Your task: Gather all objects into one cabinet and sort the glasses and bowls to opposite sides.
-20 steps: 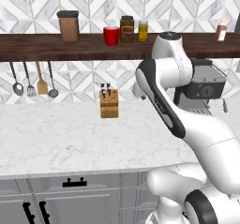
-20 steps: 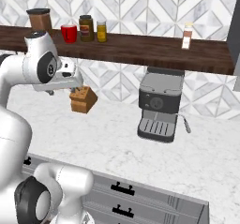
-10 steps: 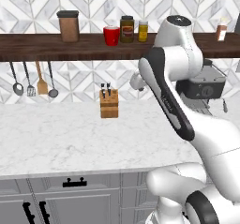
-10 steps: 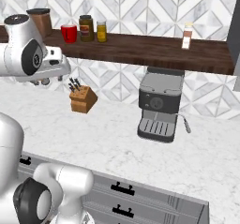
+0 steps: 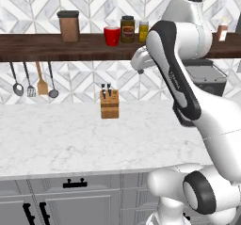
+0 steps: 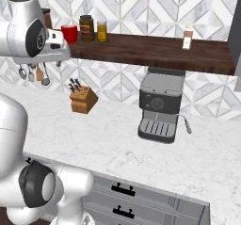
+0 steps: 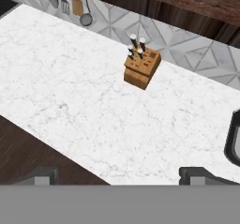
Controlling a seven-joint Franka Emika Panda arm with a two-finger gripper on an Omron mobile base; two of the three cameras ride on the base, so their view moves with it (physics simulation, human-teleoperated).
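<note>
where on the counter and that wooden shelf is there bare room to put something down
Bare marble lies in front of the knife block and between it and the coffee machine. The shelf is crowded around the red cup and jars, bare towards the bottle.

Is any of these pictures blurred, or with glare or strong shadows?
Left base view: sharp, evenly lit, a soft sheen on the red cup. Right base view: evenly lit beneath the shelf, no glare. Hand view: slightly soft; the knife block throws only a faint shadow on the counter.
</note>
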